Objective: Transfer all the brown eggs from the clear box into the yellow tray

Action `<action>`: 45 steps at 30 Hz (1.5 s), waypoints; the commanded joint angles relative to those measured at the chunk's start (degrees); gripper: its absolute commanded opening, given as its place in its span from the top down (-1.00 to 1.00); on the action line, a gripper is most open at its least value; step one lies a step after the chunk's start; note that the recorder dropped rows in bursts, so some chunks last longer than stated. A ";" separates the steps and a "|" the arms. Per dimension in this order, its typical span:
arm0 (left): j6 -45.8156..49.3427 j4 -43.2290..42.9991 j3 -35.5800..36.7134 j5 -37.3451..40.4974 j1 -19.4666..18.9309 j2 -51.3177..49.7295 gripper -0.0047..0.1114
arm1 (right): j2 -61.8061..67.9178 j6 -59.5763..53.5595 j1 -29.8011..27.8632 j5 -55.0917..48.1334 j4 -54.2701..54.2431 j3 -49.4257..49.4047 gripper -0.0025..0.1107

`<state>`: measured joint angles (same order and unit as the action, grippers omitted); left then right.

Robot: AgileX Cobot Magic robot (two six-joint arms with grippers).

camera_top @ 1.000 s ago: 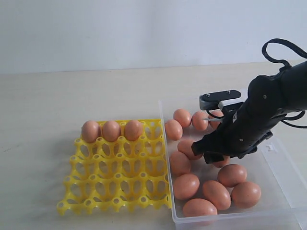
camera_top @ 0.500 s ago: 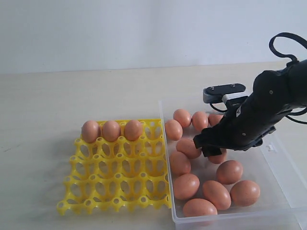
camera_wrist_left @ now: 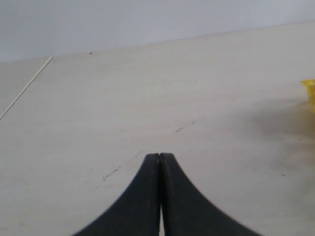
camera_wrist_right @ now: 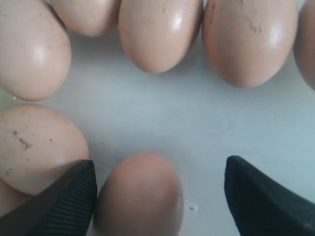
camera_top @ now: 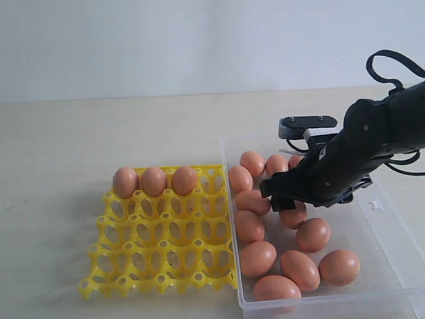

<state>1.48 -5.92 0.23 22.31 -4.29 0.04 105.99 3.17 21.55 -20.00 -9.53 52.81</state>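
The right pincer point(camera_wrist_right: 160, 164) stands wide apart and grips nothing. One brown egg point(camera_wrist_right: 140, 196) lies between its black fingers point(camera_wrist_right: 74, 196), close to the ribbed pad on one side and well clear of the other; whether it touches, I cannot tell. Ahead of the tips and to both sides lie more brown eggs point(camera_wrist_right: 160, 29), smooth ovals with a dull sheen and faint specks. They rest on the milky floor of the clear box point(camera_top: 372, 226), a shallow plastic container with low walls.

Past the box wall, toward the other arm, sits the yellow tray point(camera_top: 159, 246), just beside the box. It is a glossy lattice of round cups and pegs. Three eggs point(camera_top: 154, 181) stand in its back row, roughly level with the pincer.

Well apart from all this, the left pincer point(camera_wrist_left: 160, 157) is pressed together and empty over the pale table point(camera_wrist_left: 147, 98).
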 commanded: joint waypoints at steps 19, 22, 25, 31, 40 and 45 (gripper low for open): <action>-0.24 0.03 -0.23 -0.51 0.29 -0.04 0.92 | -2.40 -3.17 -0.20 -1.63 -0.81 3.18 0.96; -0.24 0.03 -0.23 -0.51 0.29 -0.04 0.92 | -3.95 -3.17 -0.20 -1.44 -0.58 3.18 0.93; -0.24 0.03 -0.23 -0.51 0.29 -0.04 0.92 | -4.31 -5.24 0.47 -3.31 -0.14 2.95 0.44; -0.24 0.03 -0.23 -0.51 0.29 -0.04 0.92 | -4.67 -6.34 3.86 -5.17 0.24 2.95 -0.14; -0.14 0.03 -0.23 -0.51 0.29 -0.04 0.92 | -4.67 -10.85 7.39 -11.34 3.28 2.95 -0.14; -0.26 0.03 -0.23 -0.51 0.29 -0.04 0.92 | -4.67 -14.44 7.79 -14.39 5.75 2.95 -0.14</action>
<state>1.48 -5.92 0.23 22.31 -4.29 0.04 101.91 -8.49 29.22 -32.82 -5.79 55.80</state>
